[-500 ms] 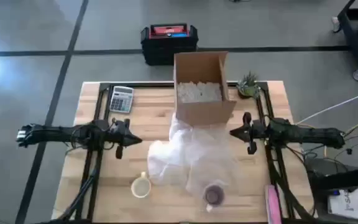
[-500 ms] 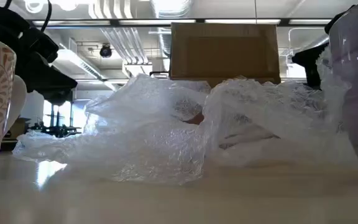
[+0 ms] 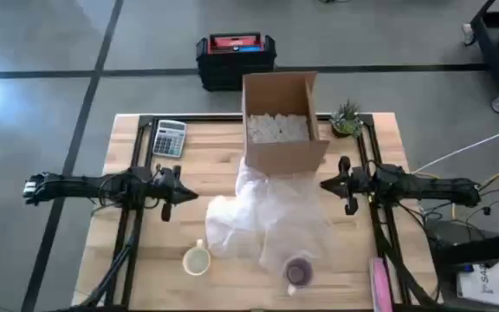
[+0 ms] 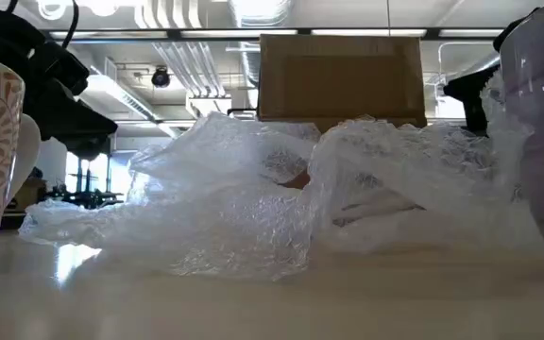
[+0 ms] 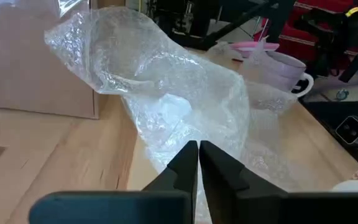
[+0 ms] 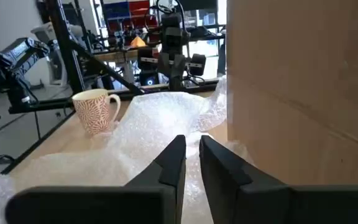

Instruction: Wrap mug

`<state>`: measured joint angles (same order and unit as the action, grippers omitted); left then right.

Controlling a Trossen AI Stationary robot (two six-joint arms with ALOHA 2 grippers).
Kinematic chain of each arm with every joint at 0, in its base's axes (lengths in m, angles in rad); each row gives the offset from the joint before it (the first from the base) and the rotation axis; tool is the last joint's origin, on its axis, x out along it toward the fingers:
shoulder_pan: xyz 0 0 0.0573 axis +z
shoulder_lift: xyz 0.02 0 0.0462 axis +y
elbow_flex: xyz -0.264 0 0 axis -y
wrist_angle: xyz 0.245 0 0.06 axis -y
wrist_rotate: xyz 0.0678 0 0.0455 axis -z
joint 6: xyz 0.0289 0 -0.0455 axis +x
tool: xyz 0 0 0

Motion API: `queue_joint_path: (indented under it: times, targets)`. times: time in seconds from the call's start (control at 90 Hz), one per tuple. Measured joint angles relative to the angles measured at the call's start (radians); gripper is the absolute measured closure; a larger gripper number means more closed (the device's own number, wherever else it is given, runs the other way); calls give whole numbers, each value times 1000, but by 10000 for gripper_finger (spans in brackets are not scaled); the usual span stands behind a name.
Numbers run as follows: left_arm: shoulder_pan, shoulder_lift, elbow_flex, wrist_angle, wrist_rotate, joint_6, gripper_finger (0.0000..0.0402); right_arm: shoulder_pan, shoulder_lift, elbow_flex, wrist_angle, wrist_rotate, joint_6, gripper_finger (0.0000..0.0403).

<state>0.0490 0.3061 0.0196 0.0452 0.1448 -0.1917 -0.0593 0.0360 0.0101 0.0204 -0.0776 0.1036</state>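
- I see 2 mugs at the near edge of the wooden table (image 3: 128, 260): a patterned mug (image 3: 197, 259) standing bare just beside the bubble wrap (image 3: 267, 217), and a lavender mug (image 3: 298, 273) sitting on the wrap's near corner.
- Neither mug is wrapped; the sheet lies crumpled and spread from the cardboard box (image 3: 281, 121) down to the lavender mug.
- Left gripper (image 3: 183, 198) hangs over the table just beside the wrap's left edge, apart from it. In the left wrist view its fingers (image 5: 182, 167) are pressed together, grasping nothing.
- Right gripper (image 3: 325, 184) hangs by the box's right near corner, over the wrap's right edge. In the right wrist view I read its fingers (image 6: 173, 163) as nearly together with a thin slit between them, holding nothing.
- Box is open-topped with white filler inside.
- Calculator (image 3: 169, 138) at the far left; small potted plant (image 3: 346, 118) just right of the box.
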Motion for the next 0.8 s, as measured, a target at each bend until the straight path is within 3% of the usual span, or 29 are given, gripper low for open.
queue_joint_path:
  times: [0.8]
  targets:
    - [0,0,0,0,0,0,400,0,0,0,0,0,0,371]
